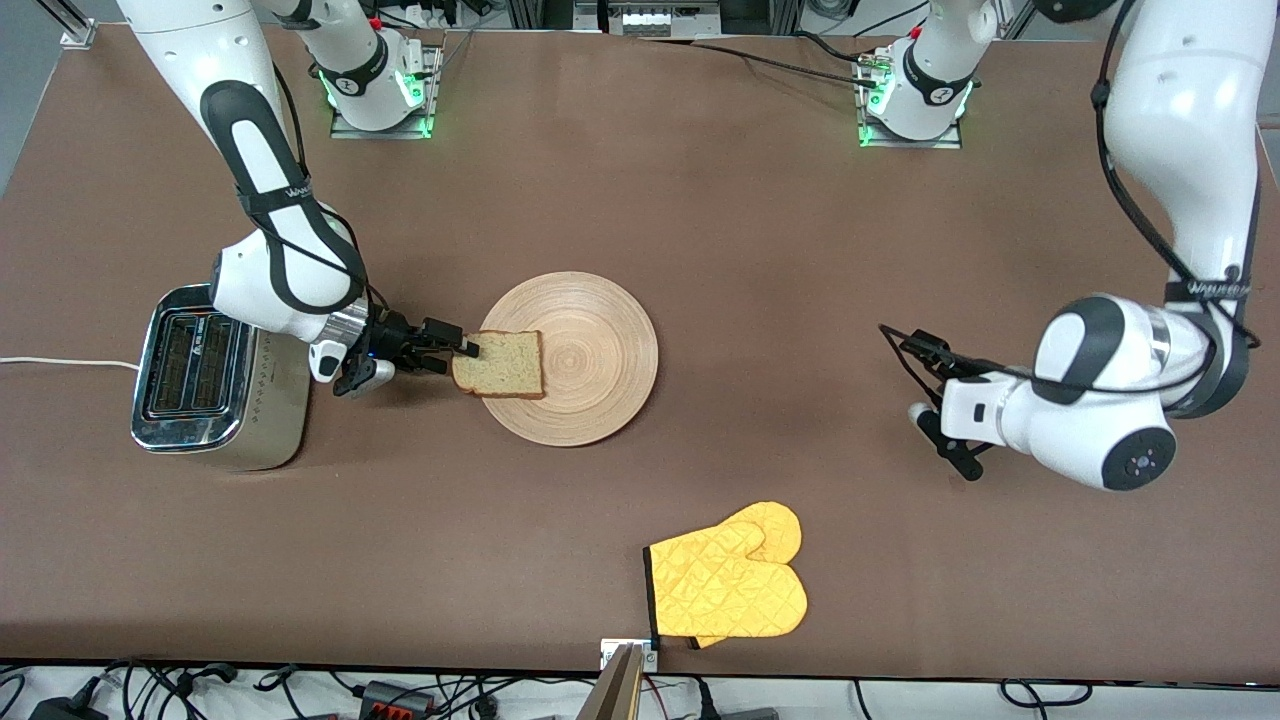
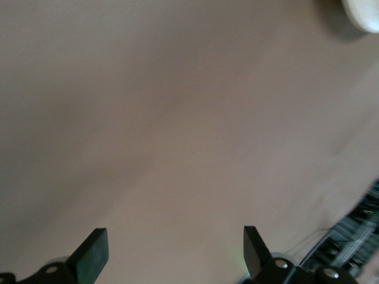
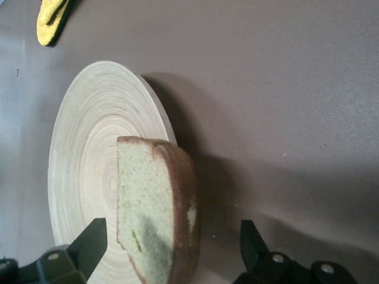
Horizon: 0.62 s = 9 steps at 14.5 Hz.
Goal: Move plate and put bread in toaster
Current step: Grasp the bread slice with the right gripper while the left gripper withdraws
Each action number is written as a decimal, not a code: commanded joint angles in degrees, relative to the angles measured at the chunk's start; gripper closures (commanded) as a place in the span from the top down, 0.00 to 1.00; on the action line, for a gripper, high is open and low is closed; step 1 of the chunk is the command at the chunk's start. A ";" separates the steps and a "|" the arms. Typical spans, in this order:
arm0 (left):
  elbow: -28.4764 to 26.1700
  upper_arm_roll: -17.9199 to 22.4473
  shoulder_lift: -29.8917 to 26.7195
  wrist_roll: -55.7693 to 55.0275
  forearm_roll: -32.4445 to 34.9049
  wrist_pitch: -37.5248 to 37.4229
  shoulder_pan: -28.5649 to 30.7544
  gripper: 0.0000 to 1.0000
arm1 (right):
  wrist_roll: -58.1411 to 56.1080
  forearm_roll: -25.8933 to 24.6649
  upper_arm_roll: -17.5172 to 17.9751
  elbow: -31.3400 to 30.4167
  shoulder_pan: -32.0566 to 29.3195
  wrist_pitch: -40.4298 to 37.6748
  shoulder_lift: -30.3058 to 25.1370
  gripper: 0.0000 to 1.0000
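The bread (image 1: 500,364) lies on the plate (image 1: 590,330), overhanging its rim on the toaster (image 1: 205,380) side. The right gripper (image 1: 452,352) straddles that edge, jaws spread — probably not clamped yet. The toaster's slots look empty. The left gripper (image 1: 915,375) moves open over bare tabletop (image 1: 760,200) — insertion remains.

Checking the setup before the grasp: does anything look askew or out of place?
Only the bread: it overhangs the plate rim toward the toaster, between the right gripper's open fingers. Nothing is spilled or damaged.
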 commanded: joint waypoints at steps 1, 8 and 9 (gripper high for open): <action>-1.24 0.49 -8.56 -8.14 7.29 -4.13 -2.36 1.00 | -2.82 2.08 -0.06 -0.35 0.06 0.87 0.02 0.79; -5.62 4.43 -26.66 -25.17 7.59 -4.15 -2.97 1.00 | -2.20 2.08 -0.33 0.26 -0.29 0.69 -0.15 0.56; -8.25 7.23 -29.39 -29.14 4.35 -2.40 -3.32 1.00 | -2.11 2.08 -0.33 0.35 -0.29 0.78 -0.15 0.54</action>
